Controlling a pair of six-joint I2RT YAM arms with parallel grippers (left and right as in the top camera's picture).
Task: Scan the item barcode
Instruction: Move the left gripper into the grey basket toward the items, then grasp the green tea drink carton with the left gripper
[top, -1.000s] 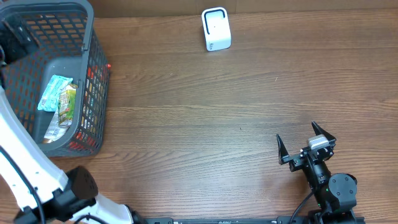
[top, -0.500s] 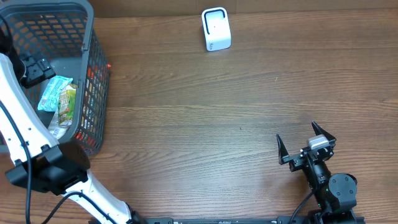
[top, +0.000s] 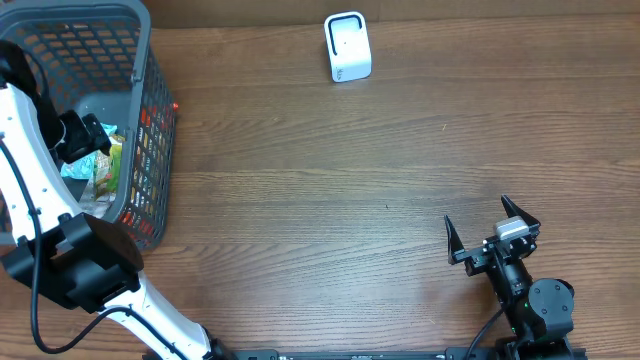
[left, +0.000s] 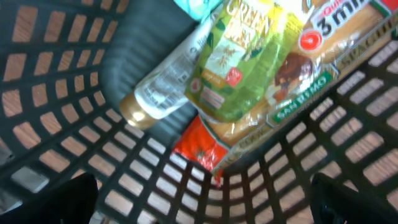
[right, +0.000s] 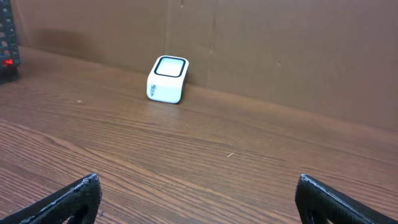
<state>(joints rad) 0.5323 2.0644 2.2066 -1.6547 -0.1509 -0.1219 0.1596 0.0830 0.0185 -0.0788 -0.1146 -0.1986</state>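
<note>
Left tool (top: 85, 137), spread wide, hangs inside the basket (top: 140, 60) at the tabletop's far-left corner, above a green packet (left: 239, 56). Right tool (top: 477, 215), also spread, sits empty by the near-right corner.

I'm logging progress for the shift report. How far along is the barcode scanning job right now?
Done: nothing yet; the green packet and other items lie in the basket. In hand: the left gripper hovers open over the basket, holding nothing; the right gripper sits open. Left: grasp an item, carry it to the white scanner, show its barcode.
</note>
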